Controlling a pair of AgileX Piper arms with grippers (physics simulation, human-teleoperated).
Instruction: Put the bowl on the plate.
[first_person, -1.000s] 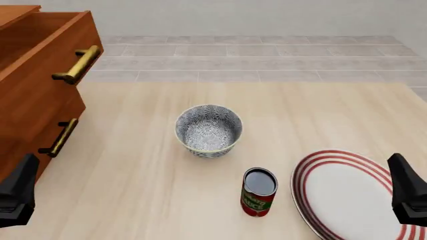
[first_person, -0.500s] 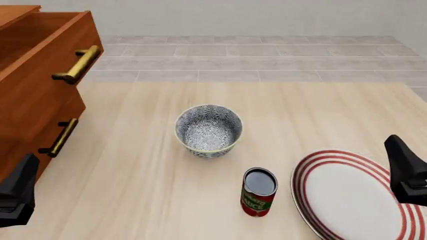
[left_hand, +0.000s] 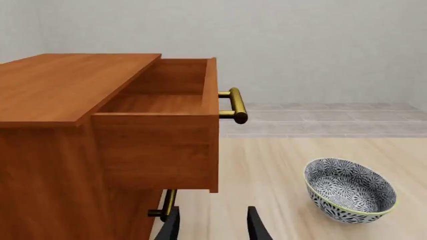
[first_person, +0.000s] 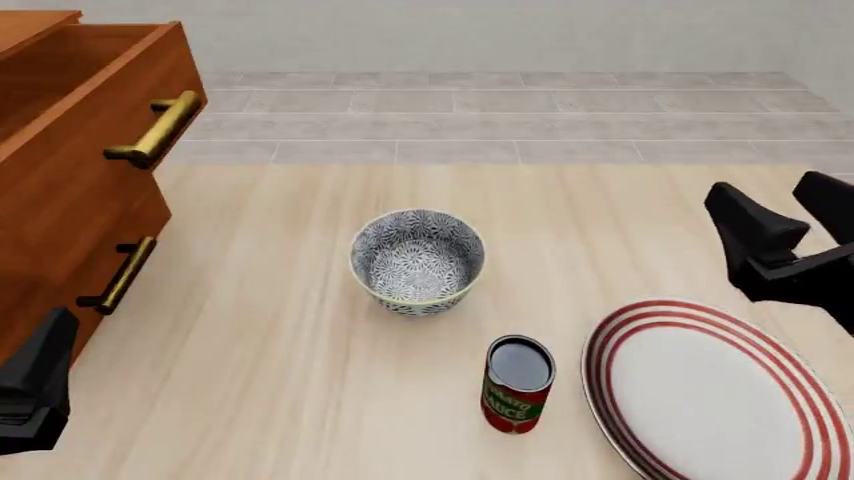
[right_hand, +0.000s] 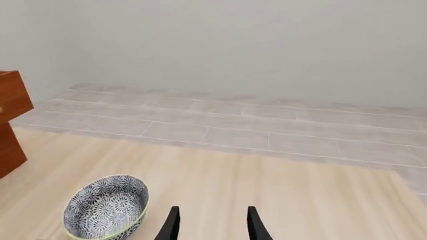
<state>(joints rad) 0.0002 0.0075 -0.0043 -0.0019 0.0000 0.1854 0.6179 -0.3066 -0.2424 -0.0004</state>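
since the earlier frames the right gripper (first_person: 787, 215) has risen from the near right edge of the plate (first_person: 617, 338) and gone forward, now hanging beyond the plate's far rim with its fingers spread apart and nothing between them; the left gripper (first_person: 38, 385) has not shifted, sitting well to the left of the plate by the wooden drawer cabinet (first_person: 74, 190), fingers parted and holding nothing in the left wrist view. the bowl (first_person: 418, 260) stands upright on the table (first_person: 267, 350), apart from the plate, to its left and farther back; a red can (first_person: 518, 384) stands just left of the plate, nearer than the bowl.
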